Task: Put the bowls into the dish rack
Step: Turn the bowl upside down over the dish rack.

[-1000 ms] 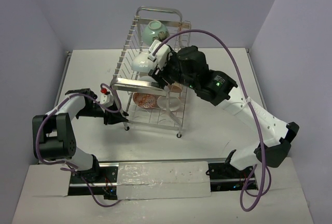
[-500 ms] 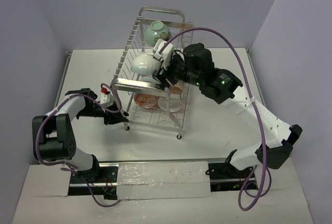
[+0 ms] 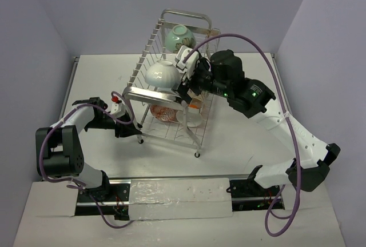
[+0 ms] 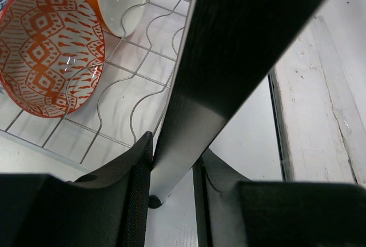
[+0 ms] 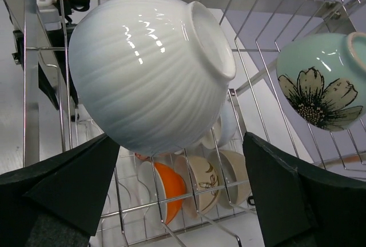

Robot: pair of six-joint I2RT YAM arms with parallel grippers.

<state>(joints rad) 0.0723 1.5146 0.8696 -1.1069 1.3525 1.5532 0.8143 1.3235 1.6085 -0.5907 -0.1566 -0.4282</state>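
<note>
Left gripper [image 4: 171, 172] pinches the dish rack [image 3: 151, 92] by the leg at its seven o'clock corner. Right gripper [image 5: 177, 195] has its fingers spread wide, flanking the white bowl [image 5: 148, 70], which sits on the upper tier at the gripper's nine o'clock.

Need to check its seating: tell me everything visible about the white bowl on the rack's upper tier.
The white bowl is glossy ceramic, faintly ribbed, with a foot ring. It rests tilted, foot ring uppermost, on upper-tier wires of the dish rack, near the mint bowl. The right gripper stands open either side of it.
</note>
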